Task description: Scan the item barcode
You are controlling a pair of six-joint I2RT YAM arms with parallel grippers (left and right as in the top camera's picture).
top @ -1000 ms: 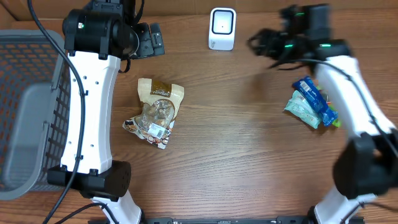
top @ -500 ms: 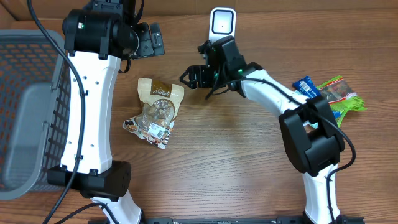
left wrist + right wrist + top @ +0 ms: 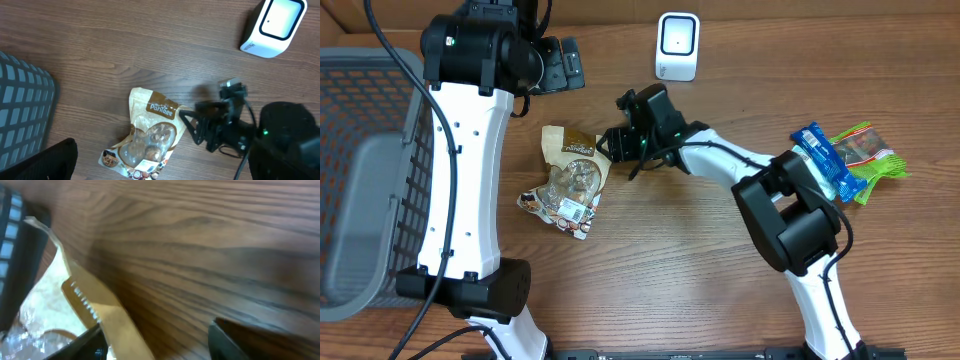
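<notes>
Your right gripper (image 3: 612, 142) has crossed from right of the white scanner to the snack pouch (image 3: 570, 180), jaws parted astride its corner, gripping nothing yet. Your left gripper (image 3: 560, 65) gapes empty. Pickup looks imminent.

Brown wood-grain table (image 3: 670, 265)

tan snack pouch (image 3: 568, 180) lies flat, its upper corner at the right gripper (image 3: 610, 145) fingertips. white scanner (image 3: 677, 45) stands upright beyond that gripper, apart.
</notes>
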